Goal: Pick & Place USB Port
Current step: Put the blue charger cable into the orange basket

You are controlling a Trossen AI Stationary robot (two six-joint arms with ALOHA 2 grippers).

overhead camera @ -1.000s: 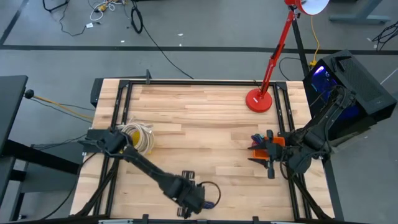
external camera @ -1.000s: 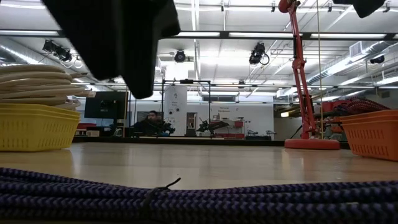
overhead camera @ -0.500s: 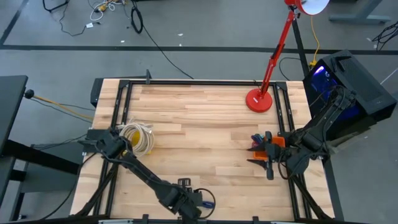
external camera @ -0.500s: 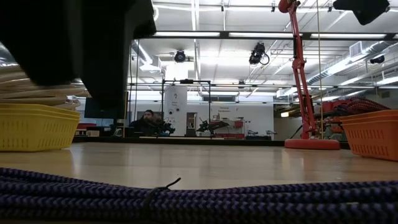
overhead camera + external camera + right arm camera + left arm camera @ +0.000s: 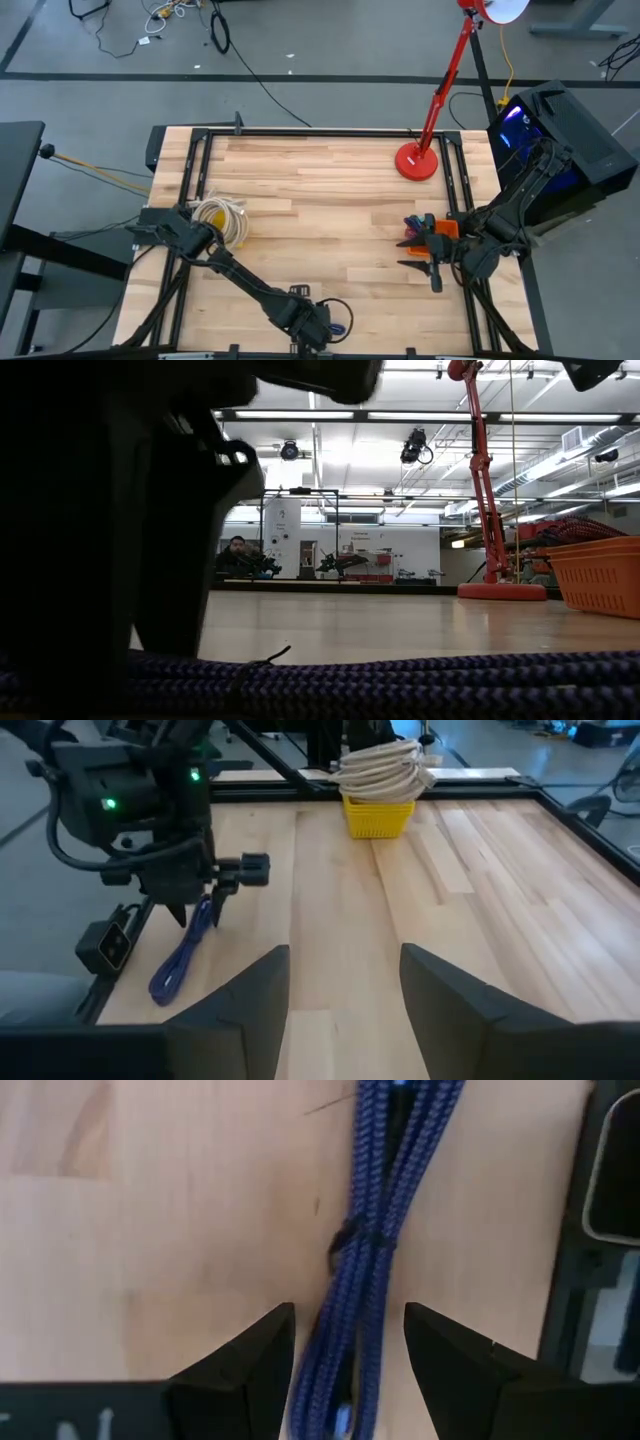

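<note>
A bundle of dark blue braided cable, tied at its middle, lies flat on the wood at the table's near edge. My left gripper points steeply down over it, open, with one finger on either side of the bundle and a gap to each. The same gripper shows near the front edge in the high view. My right gripper waits open and holding nothing above the table's right side.
A yellow basket heaped with cream cable stands at the table's left. An orange basket sits at the right, next to my right arm. A red lamp base is at the far right. Bare wood lies between.
My left gripper has come down toward the blue cable at the table's near edge, turning a little about its own axis; it now fills the left of the low view. Its fingers have stayed open. The cable has not moved.
</note>
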